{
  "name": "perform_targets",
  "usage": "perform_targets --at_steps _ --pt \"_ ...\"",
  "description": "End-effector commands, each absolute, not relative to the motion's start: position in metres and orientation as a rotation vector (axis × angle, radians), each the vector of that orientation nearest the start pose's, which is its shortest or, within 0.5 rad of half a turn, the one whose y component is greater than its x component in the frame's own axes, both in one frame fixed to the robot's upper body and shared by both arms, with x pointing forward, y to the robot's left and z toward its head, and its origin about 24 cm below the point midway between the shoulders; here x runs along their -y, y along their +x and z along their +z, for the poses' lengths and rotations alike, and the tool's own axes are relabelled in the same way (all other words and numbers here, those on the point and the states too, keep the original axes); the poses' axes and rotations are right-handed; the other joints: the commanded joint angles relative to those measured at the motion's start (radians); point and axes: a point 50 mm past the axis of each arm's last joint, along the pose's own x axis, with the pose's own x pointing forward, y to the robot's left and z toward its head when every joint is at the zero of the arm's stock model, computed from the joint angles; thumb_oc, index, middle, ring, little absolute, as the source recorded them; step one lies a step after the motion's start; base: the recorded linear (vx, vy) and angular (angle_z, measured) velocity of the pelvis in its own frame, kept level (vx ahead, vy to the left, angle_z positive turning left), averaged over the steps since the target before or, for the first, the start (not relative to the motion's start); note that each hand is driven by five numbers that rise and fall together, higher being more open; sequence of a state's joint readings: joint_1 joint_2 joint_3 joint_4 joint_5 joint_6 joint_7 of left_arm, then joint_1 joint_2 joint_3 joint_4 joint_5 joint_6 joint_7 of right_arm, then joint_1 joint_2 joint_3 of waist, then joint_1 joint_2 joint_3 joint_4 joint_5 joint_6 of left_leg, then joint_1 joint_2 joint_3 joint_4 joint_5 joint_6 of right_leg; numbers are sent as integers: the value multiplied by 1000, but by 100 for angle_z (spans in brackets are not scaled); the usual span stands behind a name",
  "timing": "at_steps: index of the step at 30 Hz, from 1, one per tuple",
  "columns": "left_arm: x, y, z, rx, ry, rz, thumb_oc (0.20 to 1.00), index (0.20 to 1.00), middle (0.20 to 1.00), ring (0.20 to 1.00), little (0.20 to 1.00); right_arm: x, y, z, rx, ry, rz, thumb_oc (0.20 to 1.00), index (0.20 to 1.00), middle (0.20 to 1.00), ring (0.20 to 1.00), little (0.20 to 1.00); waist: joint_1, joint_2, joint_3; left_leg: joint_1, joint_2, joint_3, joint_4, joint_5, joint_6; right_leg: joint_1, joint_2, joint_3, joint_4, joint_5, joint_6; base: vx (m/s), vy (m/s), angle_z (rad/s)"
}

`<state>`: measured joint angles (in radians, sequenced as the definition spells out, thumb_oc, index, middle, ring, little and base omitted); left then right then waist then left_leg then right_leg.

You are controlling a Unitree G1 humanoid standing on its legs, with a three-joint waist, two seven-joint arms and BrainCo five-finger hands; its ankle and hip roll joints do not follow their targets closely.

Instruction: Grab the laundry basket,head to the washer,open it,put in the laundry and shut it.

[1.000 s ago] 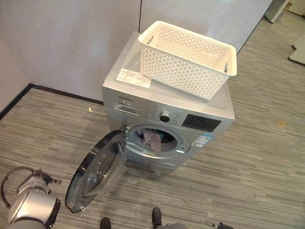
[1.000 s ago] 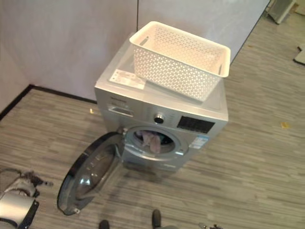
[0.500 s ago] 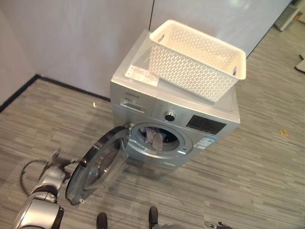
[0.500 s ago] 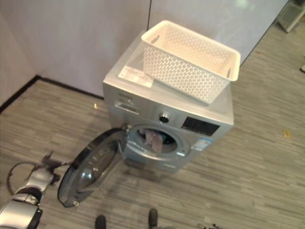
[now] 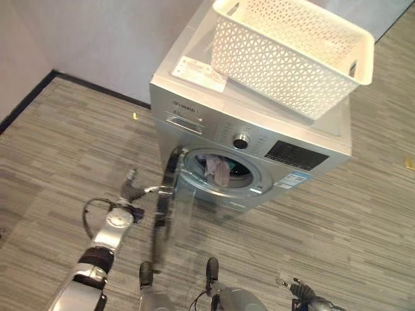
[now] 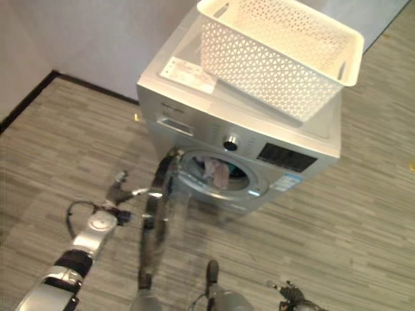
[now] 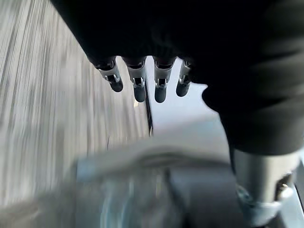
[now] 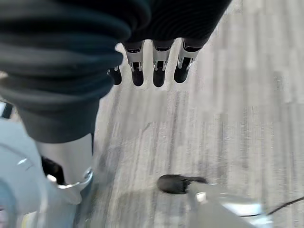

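The silver washer [image 5: 214, 126] stands against the wall with the white lattice laundry basket [image 5: 292, 52] on its top. Grey and pink laundry [image 5: 219, 171] hangs in the drum opening. The round door [image 5: 162, 214] stands edge-on, about half swung in front of the opening. My left hand [image 5: 133, 189] is at the door's outer side with its fingers [image 7: 140, 83] straight, reaching to the door's rim. My right hand [image 8: 156, 71] hangs open low over the floor, at the lower right in the left eye view [image 5: 303, 299].
A white paper sheet [image 5: 199, 72] lies on the washer's top beside the basket. A dark skirting [image 5: 26, 97] runs along the wall at the left. Small yellow scraps [image 5: 135, 116] lie on the striped floor.
My left hand has risen and moved right to the door. The door has swung from wide open to about half shut. The camera has moved closer to the washer.
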<state>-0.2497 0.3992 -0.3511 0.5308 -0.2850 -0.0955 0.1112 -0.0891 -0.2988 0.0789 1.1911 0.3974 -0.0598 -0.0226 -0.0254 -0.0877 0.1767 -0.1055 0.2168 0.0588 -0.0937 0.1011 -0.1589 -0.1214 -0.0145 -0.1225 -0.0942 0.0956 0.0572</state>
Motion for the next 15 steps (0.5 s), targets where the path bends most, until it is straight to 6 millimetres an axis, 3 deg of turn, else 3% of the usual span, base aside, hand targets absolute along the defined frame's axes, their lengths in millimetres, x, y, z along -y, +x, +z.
perform_targets --at_steps 1,3,4,9,12,15 --pt "-129 304 18 -116 94 -290 1000 1000 1000 1000 1000 290 132 -130 -977 22 -469 1000 1000 1000 1000 1000 -34 13 -49 45 -27 -71 15 -64 47 -20 -67 -42 7 -77 73 39 102 38" --pt "-119 301 20 -106 76 -333 1000 1000 1000 1000 1000 293 127 -131 -984 30 -484 1000 1000 1000 1000 1000 -41 22 -62 55 -32 -71 6 -69 49 -14 -69 -45 7 -76 75 47 64 21" --pt "-95 298 24 -105 20 -419 1000 1000 1000 1000 1000 291 119 -135 -1010 59 -510 1000 1000 1000 1000 1000 -54 34 -82 71 -41 -67 6 -79 53 5 -79 -46 7 -73 78 50 67 -1" --pt "-37 295 36 -56 -17 -558 1000 1000 1000 1000 1000 268 105 -149 -1096 83 -475 1000 1000 1000 1000 1000 -66 35 -101 123 -63 -52 6 -109 69 54 -93 -32 7 -75 84 39 57 0" --pt "-12 298 42 -43 -25 -588 1000 1000 1000 1000 1000 253 92 -157 -1157 93 -451 1000 1000 1000 1000 1000 -84 31 -111 120 -70 -52 6 -111 70 63 -100 -32 7 -73 86 0 0 0" --pt "-7 306 58 49 56 -601 1000 1000 1000 1000 1000 249 83 -160 -1180 73 -426 1000 1000 1000 1000 1000 -105 32 -124 109 -77 -49 6 -116 70 61 -103 -26 7 -68 91 0 0 0"
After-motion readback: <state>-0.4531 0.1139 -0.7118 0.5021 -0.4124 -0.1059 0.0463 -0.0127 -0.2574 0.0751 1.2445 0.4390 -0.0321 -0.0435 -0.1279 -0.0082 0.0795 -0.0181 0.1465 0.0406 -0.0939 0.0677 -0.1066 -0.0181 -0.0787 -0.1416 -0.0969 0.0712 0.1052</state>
